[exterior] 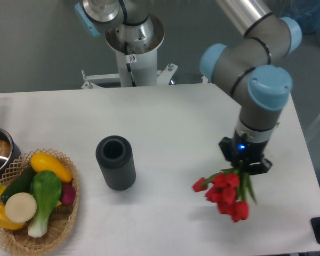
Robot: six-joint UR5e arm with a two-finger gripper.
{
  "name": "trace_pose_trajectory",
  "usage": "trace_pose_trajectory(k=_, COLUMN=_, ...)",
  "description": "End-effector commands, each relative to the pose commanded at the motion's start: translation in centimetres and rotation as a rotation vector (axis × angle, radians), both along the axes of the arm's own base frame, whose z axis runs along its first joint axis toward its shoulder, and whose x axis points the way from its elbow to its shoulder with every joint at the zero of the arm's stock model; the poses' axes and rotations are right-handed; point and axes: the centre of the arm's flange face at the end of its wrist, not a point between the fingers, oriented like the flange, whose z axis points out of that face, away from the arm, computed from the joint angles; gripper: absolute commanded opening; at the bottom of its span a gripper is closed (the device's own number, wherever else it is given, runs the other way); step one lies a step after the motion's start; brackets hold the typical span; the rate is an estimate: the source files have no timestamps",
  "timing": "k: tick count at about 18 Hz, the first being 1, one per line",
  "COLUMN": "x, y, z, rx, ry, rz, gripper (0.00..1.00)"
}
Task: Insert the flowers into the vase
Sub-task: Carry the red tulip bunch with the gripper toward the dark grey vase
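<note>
Evidently jaws clamp the flowers.

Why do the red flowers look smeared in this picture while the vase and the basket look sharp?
In the camera view, the flowers and the pincer holding them show soft, streaked edges, which looks like motion blur; the vase and the basket are crisp. Lighting is even and soft, with only faint shadows on the table and no harsh glare.

Arm bent downward, pincer pointing at the table.
</note>
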Motion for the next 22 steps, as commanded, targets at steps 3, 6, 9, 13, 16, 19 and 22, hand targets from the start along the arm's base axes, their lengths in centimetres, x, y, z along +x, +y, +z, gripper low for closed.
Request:
trace_pose_trajectory(k=3, x=3.4, y=0.8, z=1.6, rx=0.180, ry=-0.065, rz=0.008, gripper=0.00)
trace_pose_trajectory(k=6, x=5.8, y=1.4, z=4.1, rx=0.323, ry=-0.117, rz=0.030, gripper=0.00)
trace_pose_trajectory(k=9, x=7.3, y=2.0, z=6.2, rx=0.437, ry=-0.222, rz=0.039, gripper=0.00)
trace_pose_trajectory(k=13, x=7.1, y=2.3, z=8.1, rx=0.514, ry=-0.220, rz=0.018, gripper=0.00)
trace_pose_trajectory(k=16, x=6.6, y=2.4, z=9.1, rx=0.540, ry=-0.188, rz=0.022, gripper=0.00)
trace_pose_trajectory(k=19, x=6.5, y=2.3, z=9.3, rx=0.568, ry=-0.199, rz=0.015, gripper=0.00)
trace_pose_trajectory(k=22, x=6.5, y=1.8, z=9.0, rx=0.655, ry=-0.301, rz=-0.009, gripper=0.00)
